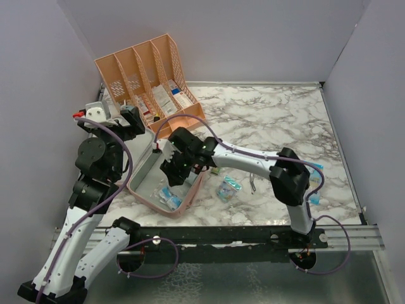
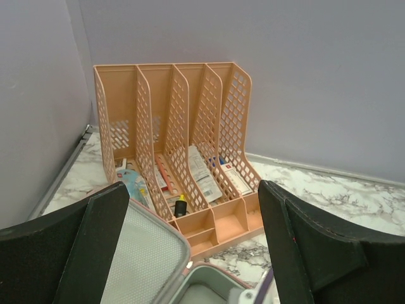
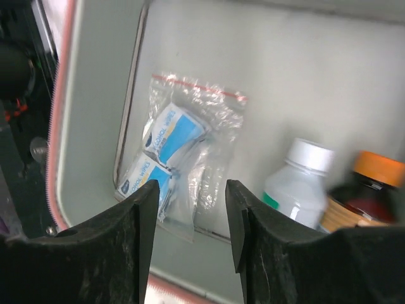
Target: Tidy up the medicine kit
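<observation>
Right gripper point(image 3: 191, 197) over bagged sachets point(image 3: 180, 142), bottles point(image 3: 297, 183) alongside, in medicine kit point(image 3: 304, 69)

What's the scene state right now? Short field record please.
kit: medicine kit lying open on the marble table
in kit: zip bag of blue-white sachets, white-capped bottle, orange-capped bottle
right gripper: open, over the zip bag, nothing between the jaws
left gripper: open, empty, facing the peach organizer
loose: clear packet on the table, right of the kit
</observation>
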Controlling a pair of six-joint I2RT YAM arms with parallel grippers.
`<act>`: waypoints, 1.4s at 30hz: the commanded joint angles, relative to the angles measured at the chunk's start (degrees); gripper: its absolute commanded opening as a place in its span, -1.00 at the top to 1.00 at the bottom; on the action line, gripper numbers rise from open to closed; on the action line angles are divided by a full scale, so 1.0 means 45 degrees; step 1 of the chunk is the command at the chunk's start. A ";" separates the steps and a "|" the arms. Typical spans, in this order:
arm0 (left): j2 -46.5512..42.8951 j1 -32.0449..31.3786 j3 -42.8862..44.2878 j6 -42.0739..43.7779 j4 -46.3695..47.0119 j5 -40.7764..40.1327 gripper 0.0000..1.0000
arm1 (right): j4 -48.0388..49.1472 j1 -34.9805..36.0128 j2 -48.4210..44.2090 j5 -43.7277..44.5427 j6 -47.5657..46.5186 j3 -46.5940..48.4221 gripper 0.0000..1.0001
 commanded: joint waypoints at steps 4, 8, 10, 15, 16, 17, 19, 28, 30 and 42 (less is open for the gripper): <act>0.0175 -0.0010 0.0013 -0.1121 -0.1112 0.0743 -0.77 | 0.2600 -0.0005 -0.3135 0.4559 0.2499 -0.1617 0.07; 0.0223 -0.0010 -0.0491 -0.2883 -0.2412 0.1906 -0.74 | 0.3476 -0.0322 -0.4296 0.6597 0.4150 -0.3267 0.15; 0.0262 -0.0010 -0.0893 -0.3687 -0.2999 0.2676 -0.66 | 0.3768 -0.0550 -0.4850 0.7327 0.4970 -0.4048 0.22; 0.0563 -0.0010 -0.2031 -0.5856 -0.4439 0.4482 -0.54 | 0.4167 -0.1408 -0.5989 0.8382 0.7245 -0.5705 0.24; 0.0702 -0.0010 -0.2214 -0.6334 -0.4718 0.4915 -0.51 | 0.4108 -0.1637 -0.6143 0.8497 0.7703 -0.5916 0.24; 0.0817 -0.0010 -0.2422 -0.6880 -0.4994 0.5362 -0.47 | 0.4029 -0.1905 -0.6238 0.8551 0.8129 -0.6092 0.24; 0.1023 -0.0010 -0.2934 -0.7744 -0.5234 0.6493 -0.41 | 0.4005 -0.2401 -0.6450 0.8508 0.8813 -0.6510 0.24; 0.2277 -0.0010 -0.4094 -0.8580 -0.6738 0.8215 -0.26 | 0.4548 -0.3430 -0.6837 0.8068 1.0082 -0.7790 0.24; 0.2738 -0.0025 -0.4321 -0.8640 -0.6702 0.8539 -0.25 | 0.4535 -0.3467 -0.6776 0.8078 1.0058 -0.7859 0.24; 0.4537 -0.0031 -0.5421 -0.9013 -0.5749 0.8875 -0.09 | 0.5154 -0.3940 -0.6611 0.7973 1.0068 -0.8458 0.24</act>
